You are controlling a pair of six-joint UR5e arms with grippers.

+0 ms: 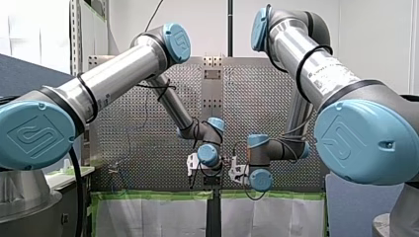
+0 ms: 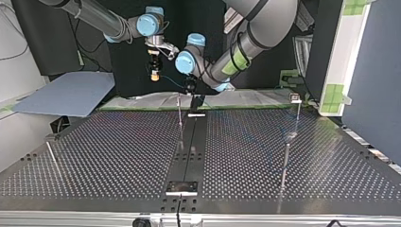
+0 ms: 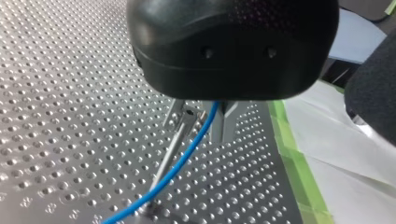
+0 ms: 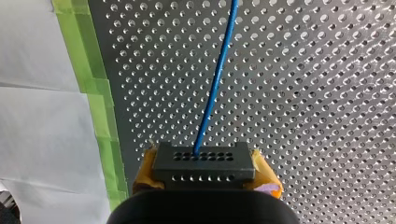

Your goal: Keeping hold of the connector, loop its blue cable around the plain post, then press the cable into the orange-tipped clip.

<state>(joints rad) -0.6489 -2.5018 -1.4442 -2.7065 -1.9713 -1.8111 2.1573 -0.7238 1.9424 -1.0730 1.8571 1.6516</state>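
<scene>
In the right wrist view my right gripper [image 4: 204, 161] is shut on a black connector [image 4: 203, 167], held between its yellow pads [image 4: 264, 171]. The blue cable [image 4: 215, 79] leaves the connector and runs ahead over the perforated plate. In the left wrist view the blue cable [image 3: 180, 163] comes out from between my left gripper's [image 3: 198, 125] metal fingers [image 3: 223, 122], which are shut on it. It passes close beside a thin plain post [image 3: 167, 153]. In the top view my right gripper [image 2: 154, 72] hangs above the table's far edge, and my left gripper [image 2: 190, 86] is just beside it, by the post [image 2: 180, 118].
More thin posts stand on the plate at the top view's right [image 2: 286, 158], far right [image 2: 297, 111] and left [image 2: 52, 158]. Green tape [image 4: 95, 107] edges the plate, with white sheeting beyond it. A dark centre strip [image 2: 191, 146] runs to a bracket [image 2: 181, 187].
</scene>
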